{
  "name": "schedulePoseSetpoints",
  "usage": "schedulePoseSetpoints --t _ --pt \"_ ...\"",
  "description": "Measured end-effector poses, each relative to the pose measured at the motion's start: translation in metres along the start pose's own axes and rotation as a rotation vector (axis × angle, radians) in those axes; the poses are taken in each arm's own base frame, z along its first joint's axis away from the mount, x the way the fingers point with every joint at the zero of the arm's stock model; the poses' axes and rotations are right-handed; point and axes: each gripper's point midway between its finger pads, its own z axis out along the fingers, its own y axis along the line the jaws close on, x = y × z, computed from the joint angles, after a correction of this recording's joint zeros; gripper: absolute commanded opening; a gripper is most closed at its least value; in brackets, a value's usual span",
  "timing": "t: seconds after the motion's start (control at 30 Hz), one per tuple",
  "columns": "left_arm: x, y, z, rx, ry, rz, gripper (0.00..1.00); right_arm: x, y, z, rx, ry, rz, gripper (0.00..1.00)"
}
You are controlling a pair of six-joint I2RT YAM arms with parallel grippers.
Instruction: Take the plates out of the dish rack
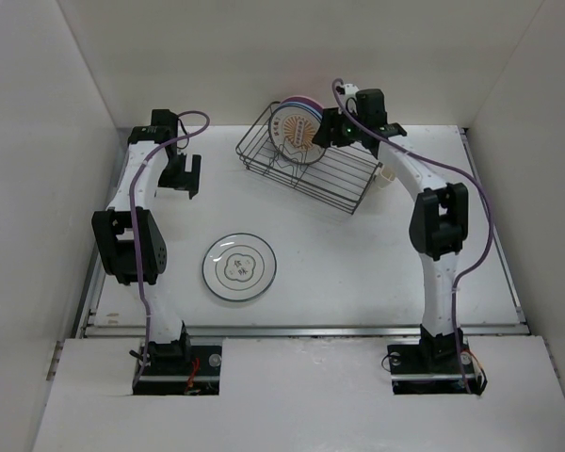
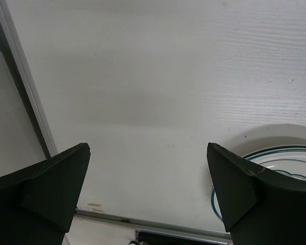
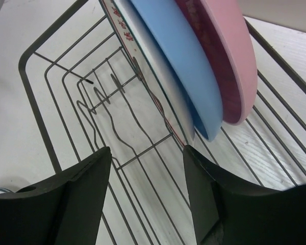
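The black wire dish rack (image 1: 330,179) stands at the back centre, turned at an angle. Three plates stand upright at its left end: an orange-sunburst white one (image 1: 294,130) in front, then a blue one (image 3: 178,66) and a pink one (image 3: 229,56). My right gripper (image 1: 322,135) is open over the rack. In the right wrist view the gripper (image 3: 148,153) is just in front of the sunburst plate's lower edge (image 3: 123,28), holding nothing. A teal-rimmed white plate (image 1: 240,266) lies flat on the table. My left gripper (image 1: 181,186) is open and empty above the table at the back left.
A small beige cup (image 1: 386,175) hangs on the rack's right end. White walls close in the table on the left, back and right. The teal-rimmed plate's edge (image 2: 280,158) shows beside the left gripper (image 2: 148,148), near the table's metal front rail (image 2: 158,224).
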Motion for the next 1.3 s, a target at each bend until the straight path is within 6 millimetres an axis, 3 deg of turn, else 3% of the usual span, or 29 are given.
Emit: schedulePoseSetpoints --t 0.4,0.47,0.6,0.63,0.8,0.97,1.3 --pt "0.002 0.000 0.000 0.000 0.007 -0.001 0.98 -0.008 -0.020 0.015 0.077 -0.028 -0.023 0.60" --pt "0.002 0.000 0.000 0.000 0.008 -0.001 0.98 -0.005 -0.023 0.018 0.082 -0.022 -0.028 0.56" --pt "0.002 0.000 0.000 0.000 0.008 -0.001 0.98 -0.002 -0.026 0.022 0.077 -0.018 -0.042 0.39" --pt "0.002 0.000 0.000 0.000 0.008 -0.001 0.98 0.000 -0.026 0.024 0.072 -0.015 -0.043 0.30" --pt "0.002 -0.001 0.000 0.002 0.010 -0.005 0.98 0.018 -0.034 0.036 0.062 0.019 -0.036 0.25" --pt "0.004 -0.001 -0.001 0.006 0.015 -0.007 0.98 0.023 -0.044 0.040 0.092 0.025 -0.079 0.03" --pt "0.004 -0.002 -0.001 0.009 0.017 -0.008 0.98 0.020 -0.045 0.025 0.133 0.015 -0.138 0.00"
